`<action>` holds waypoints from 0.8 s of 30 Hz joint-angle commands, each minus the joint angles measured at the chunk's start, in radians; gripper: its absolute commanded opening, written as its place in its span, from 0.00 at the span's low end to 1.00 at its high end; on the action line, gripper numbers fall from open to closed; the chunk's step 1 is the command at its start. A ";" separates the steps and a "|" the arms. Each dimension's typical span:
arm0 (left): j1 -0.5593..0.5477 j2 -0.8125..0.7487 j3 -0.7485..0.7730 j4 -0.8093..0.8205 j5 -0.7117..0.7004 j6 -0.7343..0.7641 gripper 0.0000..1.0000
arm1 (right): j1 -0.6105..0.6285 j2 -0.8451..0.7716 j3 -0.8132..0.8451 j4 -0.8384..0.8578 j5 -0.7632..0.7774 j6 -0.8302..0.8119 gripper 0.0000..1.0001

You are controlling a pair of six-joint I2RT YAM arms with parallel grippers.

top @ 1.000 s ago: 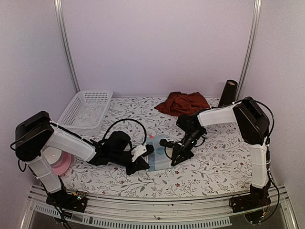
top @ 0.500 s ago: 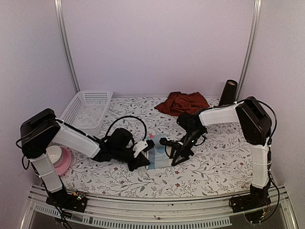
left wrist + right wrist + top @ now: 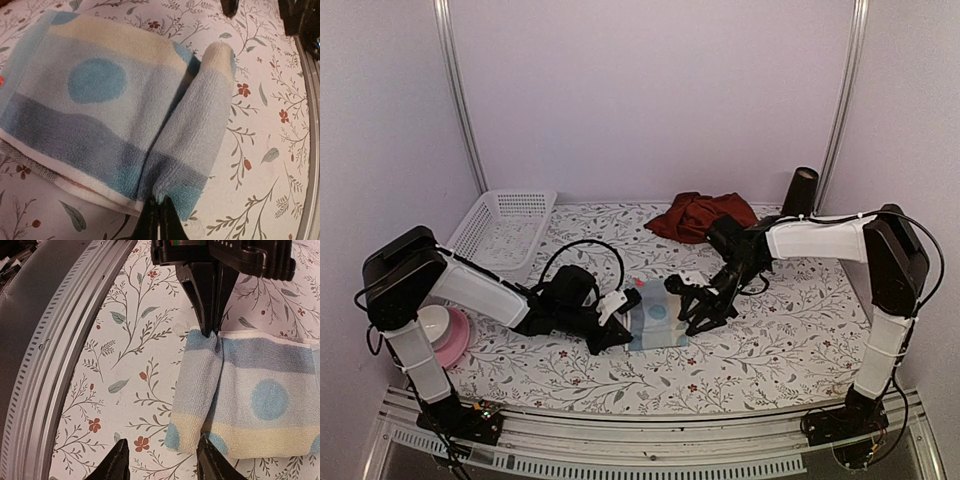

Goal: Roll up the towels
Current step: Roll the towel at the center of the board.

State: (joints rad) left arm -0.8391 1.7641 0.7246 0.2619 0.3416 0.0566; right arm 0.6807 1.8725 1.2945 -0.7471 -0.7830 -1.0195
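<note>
The left hand [image 3: 159, 212] is gripping tightly the near corner of the pastel towel [image 3: 100, 100], where one edge is turned over into a short roll. The right hand [image 3: 162, 460] is standing open, with its fingers raised clear of the other end of this roll. The pastel towel is lying in the middle of the table [image 3: 770, 345], and the maroon towel [image 3: 705, 215] is lying crumpled at the back.

Both arms reach low toward centre, left gripper [image 3: 160, 220] clamped tight, right gripper [image 3: 162, 442] parted.
</note>
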 commanded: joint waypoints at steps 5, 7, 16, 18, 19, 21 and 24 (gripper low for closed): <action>0.025 0.023 0.011 -0.046 0.005 -0.010 0.00 | 0.053 0.047 -0.015 0.022 0.033 -0.033 0.45; 0.026 0.021 0.010 -0.047 0.008 -0.011 0.00 | 0.053 0.060 -0.011 0.037 0.033 -0.014 0.45; 0.028 0.014 0.009 -0.049 0.010 -0.011 0.00 | 0.053 0.097 -0.017 0.080 0.080 0.026 0.44; 0.030 0.012 0.007 -0.051 0.010 -0.011 0.00 | 0.053 0.100 -0.020 0.099 0.100 0.039 0.44; 0.028 0.011 0.007 -0.049 0.012 -0.011 0.00 | 0.053 0.101 -0.021 0.103 0.106 0.045 0.44; 0.029 0.009 0.007 -0.050 0.012 -0.013 0.00 | 0.054 0.103 -0.028 0.116 0.122 0.049 0.45; 0.030 0.003 0.006 -0.053 0.012 -0.012 0.00 | 0.054 0.109 -0.039 0.137 0.151 0.057 0.45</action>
State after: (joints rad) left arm -0.8299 1.7676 0.7288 0.2554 0.3588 0.0505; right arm 0.7338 1.9537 1.2758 -0.6540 -0.6819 -0.9867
